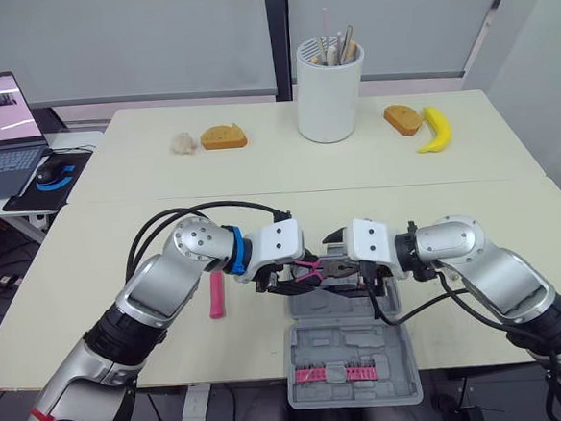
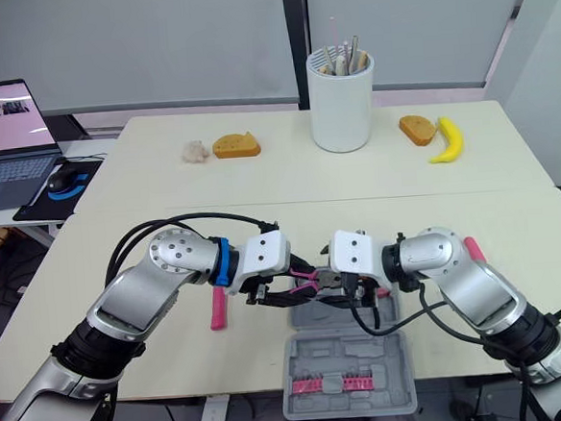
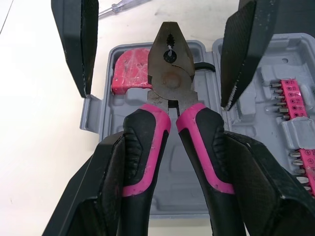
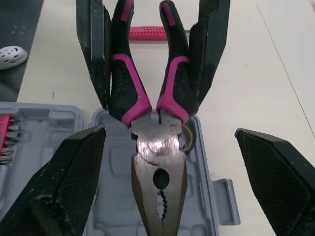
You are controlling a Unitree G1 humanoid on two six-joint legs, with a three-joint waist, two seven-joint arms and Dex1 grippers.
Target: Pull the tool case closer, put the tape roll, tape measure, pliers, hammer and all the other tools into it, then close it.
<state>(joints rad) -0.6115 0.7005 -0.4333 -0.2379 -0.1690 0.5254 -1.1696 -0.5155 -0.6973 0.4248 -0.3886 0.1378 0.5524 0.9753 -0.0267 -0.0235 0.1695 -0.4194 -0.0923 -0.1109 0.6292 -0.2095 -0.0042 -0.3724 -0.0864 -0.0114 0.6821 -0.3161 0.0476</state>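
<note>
The grey tool case (image 1: 354, 360) lies open at the table's front edge, with pink bits (image 1: 335, 371) in its near half. A pink object (image 3: 130, 71) sits in one compartment. Above the case, my left gripper (image 1: 299, 272) is shut on the black-and-pink handles of the pliers (image 3: 170, 64). The steel head of the pliers (image 4: 157, 162) points toward my right gripper (image 4: 170, 132). That gripper is open, with one finger on each side of the head and not touching it. A pink-handled tool (image 1: 216, 295) lies on the table left of the case, and another pink tool (image 2: 473, 248) lies beyond my right arm.
A white holder of utensils (image 1: 330, 89) stands at the back centre. Bread slices (image 1: 222, 136) (image 1: 403, 118), a banana (image 1: 436, 128) and a small white lump (image 1: 185, 142) lie along the far table. A laptop (image 1: 0, 124) and mouse (image 1: 51, 172) are on a side desk at the left.
</note>
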